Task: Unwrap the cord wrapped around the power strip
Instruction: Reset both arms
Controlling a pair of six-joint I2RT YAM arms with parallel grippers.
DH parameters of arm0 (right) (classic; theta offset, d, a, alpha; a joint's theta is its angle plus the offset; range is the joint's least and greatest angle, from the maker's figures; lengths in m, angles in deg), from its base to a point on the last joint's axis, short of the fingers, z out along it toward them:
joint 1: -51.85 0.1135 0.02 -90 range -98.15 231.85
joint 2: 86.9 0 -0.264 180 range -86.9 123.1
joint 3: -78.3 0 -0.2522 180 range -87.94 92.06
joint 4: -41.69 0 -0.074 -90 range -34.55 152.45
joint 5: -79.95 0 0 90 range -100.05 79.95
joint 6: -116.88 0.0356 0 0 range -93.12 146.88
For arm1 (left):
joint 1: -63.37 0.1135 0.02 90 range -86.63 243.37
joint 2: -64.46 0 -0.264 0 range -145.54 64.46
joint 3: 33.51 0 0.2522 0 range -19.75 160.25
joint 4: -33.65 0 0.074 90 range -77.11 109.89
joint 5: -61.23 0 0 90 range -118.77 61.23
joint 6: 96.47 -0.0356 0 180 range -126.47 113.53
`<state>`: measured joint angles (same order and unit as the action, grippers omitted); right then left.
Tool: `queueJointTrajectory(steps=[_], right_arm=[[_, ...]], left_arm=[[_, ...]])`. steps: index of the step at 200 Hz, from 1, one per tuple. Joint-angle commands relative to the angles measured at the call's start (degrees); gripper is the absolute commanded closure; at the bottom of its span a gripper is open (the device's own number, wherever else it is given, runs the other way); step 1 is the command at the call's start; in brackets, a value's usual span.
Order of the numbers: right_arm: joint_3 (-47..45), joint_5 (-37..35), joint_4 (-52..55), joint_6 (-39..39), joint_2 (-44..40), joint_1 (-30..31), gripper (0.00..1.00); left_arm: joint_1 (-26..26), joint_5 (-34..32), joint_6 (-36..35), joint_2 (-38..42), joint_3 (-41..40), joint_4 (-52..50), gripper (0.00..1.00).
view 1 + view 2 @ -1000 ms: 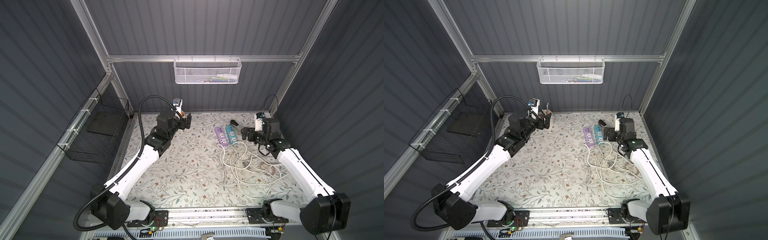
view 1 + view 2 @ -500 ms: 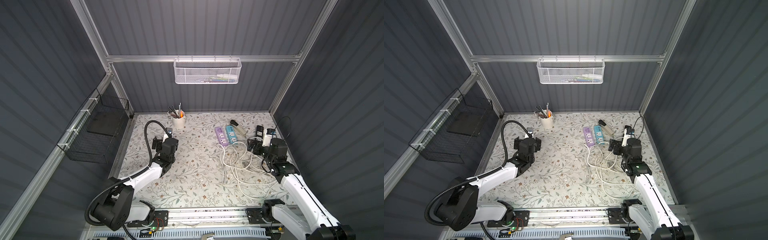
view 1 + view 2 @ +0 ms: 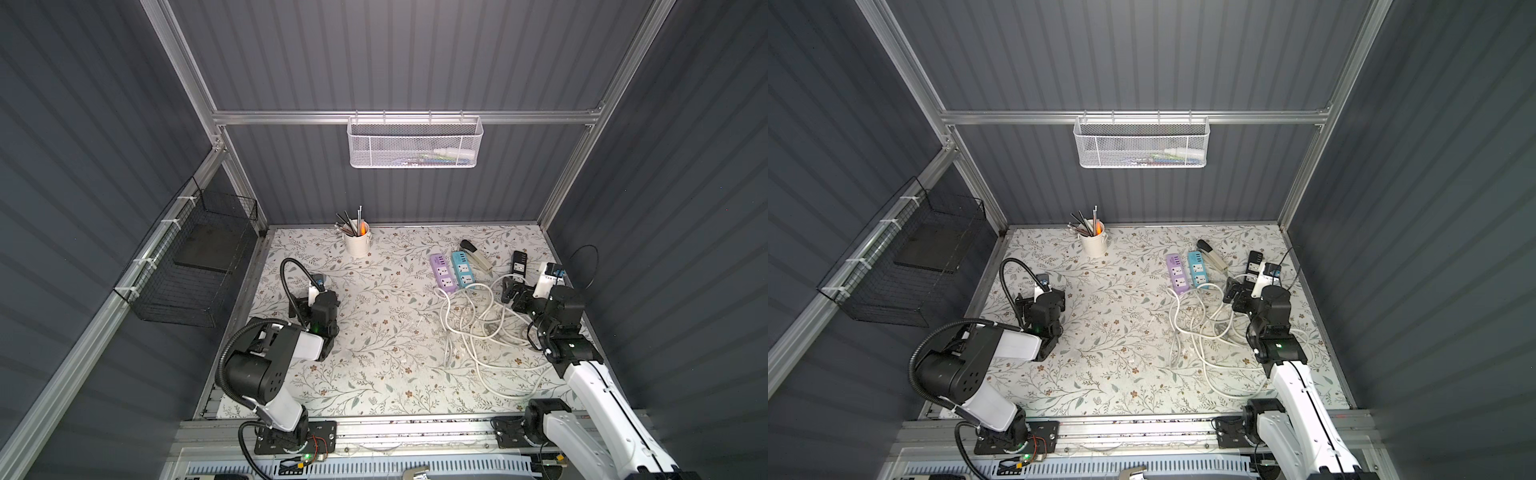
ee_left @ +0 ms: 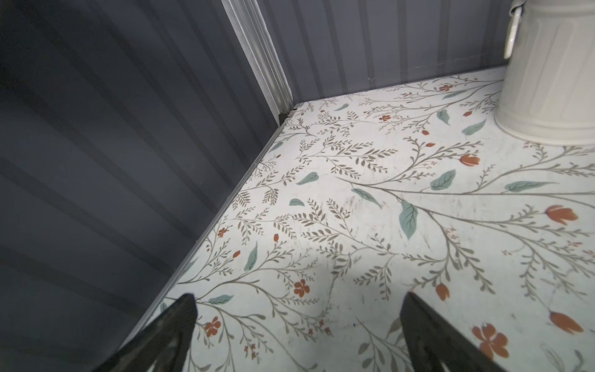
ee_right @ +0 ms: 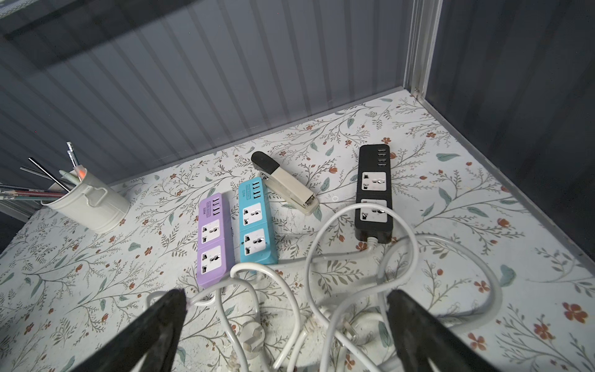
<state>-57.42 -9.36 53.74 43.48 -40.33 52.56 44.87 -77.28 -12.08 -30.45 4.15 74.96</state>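
Three power strips lie at the back right in both top views: purple point(image 3: 441, 274), blue point(image 3: 463, 270) and black point(image 3: 519, 262). Their white cords point(image 3: 478, 328) sprawl in loose tangled loops in front of them, and one loop crosses the black strip point(image 5: 373, 193). No cord is wound round a strip. My right gripper point(image 3: 513, 296) hovers open over the tangle point(image 5: 322, 290), just in front of the black strip, holding nothing. My left gripper point(image 3: 300, 309) is open over bare mat point(image 4: 322, 209) at the left, its arm folded back.
A cream pencil cup point(image 3: 356, 243) stands at the back, left of centre. A stapler point(image 3: 476, 254) lies between the blue and black strips. A black wire basket point(image 3: 195, 270) hangs on the left wall, and a white one point(image 3: 413, 145) on the rear wall.
Both arms have pulled back toward the front: the left from beside the pencil cup, the right from beside the strips. Strips and cords lie as before.
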Motion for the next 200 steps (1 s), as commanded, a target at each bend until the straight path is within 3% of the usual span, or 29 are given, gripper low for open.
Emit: queueJointTrajectory(steps=[1, 20, 74, 95, 103, 116, 128, 140, 162, 181, 200], right_arm=[[-0.7, -0.2, -2.2, 0.9, 0.3, -0.4, 0.01], [-1.2, -0.3, -3.1, 1.0, 1.1, -0.4, 0.01], [-2.9, -0.9, -6.3, 1.5, 2.8, -0.5, 0.01], [-3.9, -1.8, -7.3, 1.2, 2.2, -0.5, 0.01], [-4.4, -2.4, -7.9, 0.9, 1.9, -0.5, 0.01], [-5.5, -4.2, -9.1, 0.3, 1.3, -0.5, 0.01], [-6.8, -6.3, -10.4, -0.4, 0.3, -0.6, 0.01], [-9.0, -9.3, -12.7, -1.1, -1.2, -0.6, 0.01], [-13.2, -15.3, -17.5, -2.8, -3.8, -0.6, 0.01], [-17.9, -18.2, -26.4, -6.2, -3.4, -0.6, 0.01], [-21.1, -20.3, -37.7, -10.0, 2.3, -0.6, 0.01]], left_arm=[[1.0, 2.2, -1.5, -3.7, -2.4, 14.4, 0.0], [1.8, 5.6, 0.8, -1.5, -1.6, 7.5, 0.0], [5.0, 16.1, 0.9, -1.2, -1.5, 6.0, 0.0], [7.7, 24.2, 2.0, -2.5, -3.2, 7.9, 0.0], [7.7, 23.7, -0.4, -5.7, -3.2, 14.5, 0.0], [8.1, 26.4, 1.9, -2.4, -1.5, 4.2, 0.0], [8.3, 27.7, 0.0, -4.8, -1.8, 10.1, 0.0], [8.9, 28.0, 1.9, -2.9, -0.2, 2.5, 0.0], [9.9, 27.6, 3.0, -3.1, 0.5, 1.9, 0.0], [10.0, 27.8, 2.9, -3.6, 0.6, 2.8, 0.0], [10.0, 27.8, 3.0, -3.6, 0.7, 2.3, 0.0]])
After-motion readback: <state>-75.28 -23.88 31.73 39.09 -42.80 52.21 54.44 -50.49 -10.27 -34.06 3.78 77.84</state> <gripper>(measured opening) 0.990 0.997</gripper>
